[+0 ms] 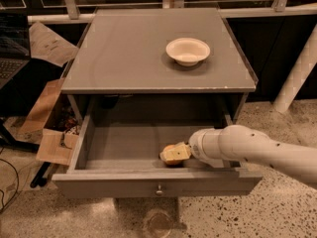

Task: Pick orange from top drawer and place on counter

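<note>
Access is coming from the right: the top drawer (pixel 124 145) is standing pulled out, so the arm (pixel 257 150) is reaching down over its side wall; the hand (pixel 176 153) is lying on the orange (pixel 164 154) near the drawer's front, hiding most of it; whether it is gripping, I cannot tell; the worktop (pixel 124 53) above is carrying a white bowl (pixel 187 51); no writing is showing.

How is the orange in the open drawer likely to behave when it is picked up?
Being round, the orange will probably roll on the flat floor of the top drawer if pushed. It looks small, so likely light for the gripper, which is at it inside the drawer.
</note>
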Robot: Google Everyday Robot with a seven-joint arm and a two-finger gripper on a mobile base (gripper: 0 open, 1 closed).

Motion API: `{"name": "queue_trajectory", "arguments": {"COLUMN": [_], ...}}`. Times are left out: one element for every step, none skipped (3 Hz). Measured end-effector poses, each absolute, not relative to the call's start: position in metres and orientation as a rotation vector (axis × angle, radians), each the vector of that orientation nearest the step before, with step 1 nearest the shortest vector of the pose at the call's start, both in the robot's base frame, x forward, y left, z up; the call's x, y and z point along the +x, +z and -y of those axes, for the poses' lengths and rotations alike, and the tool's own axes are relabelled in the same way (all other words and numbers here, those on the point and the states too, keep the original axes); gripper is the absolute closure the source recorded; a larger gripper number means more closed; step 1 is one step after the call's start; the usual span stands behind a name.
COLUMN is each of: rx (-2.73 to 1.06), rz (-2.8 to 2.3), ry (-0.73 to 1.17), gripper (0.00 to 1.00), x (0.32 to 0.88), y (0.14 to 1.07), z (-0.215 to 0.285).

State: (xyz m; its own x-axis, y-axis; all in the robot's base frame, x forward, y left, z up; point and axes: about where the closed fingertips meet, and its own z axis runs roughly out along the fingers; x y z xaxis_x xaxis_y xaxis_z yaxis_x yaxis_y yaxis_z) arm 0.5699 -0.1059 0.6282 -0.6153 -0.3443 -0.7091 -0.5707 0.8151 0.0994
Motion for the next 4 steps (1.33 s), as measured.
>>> {"name": "queue_trajectory", "arguments": {"rx": [-0.616,-0.576,-0.574,-0.574], "rz": [-2.274,-2.278,-2.276,-2.276], "ry": [0.439,0.466,0.466,0.466], "gripper": [0.00,0.00,0.18,0.41], "x": [0.568,0.568,0.568,0.568], "y": [0.611,0.598,0.598,0.598], "z": [0.094,0.085,0.085,0.085]}}
